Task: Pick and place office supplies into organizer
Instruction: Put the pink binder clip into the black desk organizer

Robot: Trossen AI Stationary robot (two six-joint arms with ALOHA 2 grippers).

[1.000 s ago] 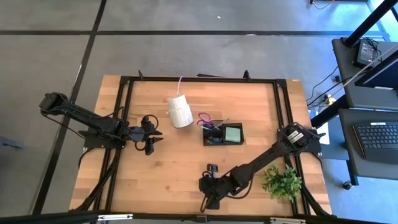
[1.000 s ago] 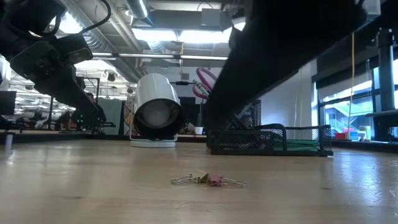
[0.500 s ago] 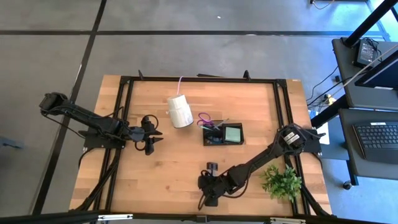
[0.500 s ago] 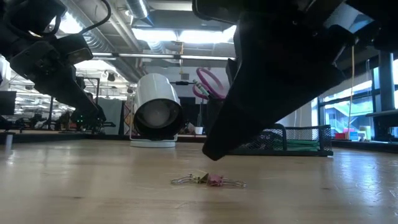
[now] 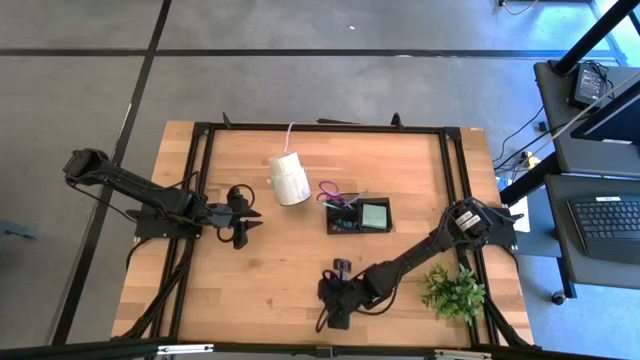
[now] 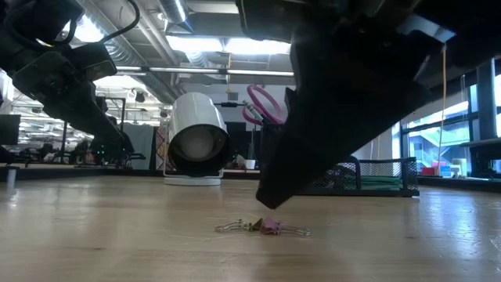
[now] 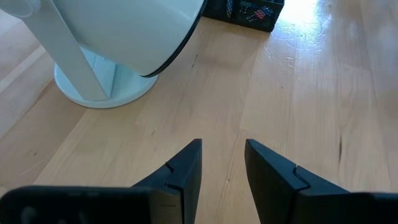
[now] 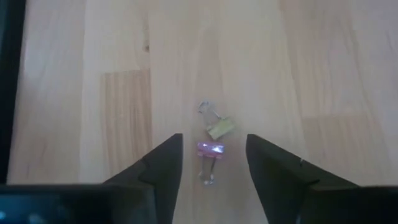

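Observation:
Two small binder clips, one yellow [image 8: 219,128] and one pink [image 8: 210,149], lie joined on the wood near the table's near edge [image 6: 262,227]. My right gripper [image 8: 214,138] hovers open just above them, one finger on either side, touching nothing; the low view shows a fingertip [image 6: 272,200] a short way over the clips. The black organizer [image 5: 358,216] sits mid-table and holds a mint-green sticky pad [image 5: 374,214], with purple scissor handles [image 5: 328,190] sticking up at its left end. My left gripper [image 5: 245,222] waits open over bare wood [image 7: 222,146] at the left.
A white desk lamp stands on its round base left of the organizer, close ahead of my left gripper [image 7: 112,50]. A green leafy plant [image 5: 455,292] stands at the near right corner beside my right arm. Bare wood stretches between the clips and the organizer.
My right gripper has come down toward the binder clips and shifted slightly away from the table's near edge; its finger now hangs close over them in the low view. The clips have stayed where they were.

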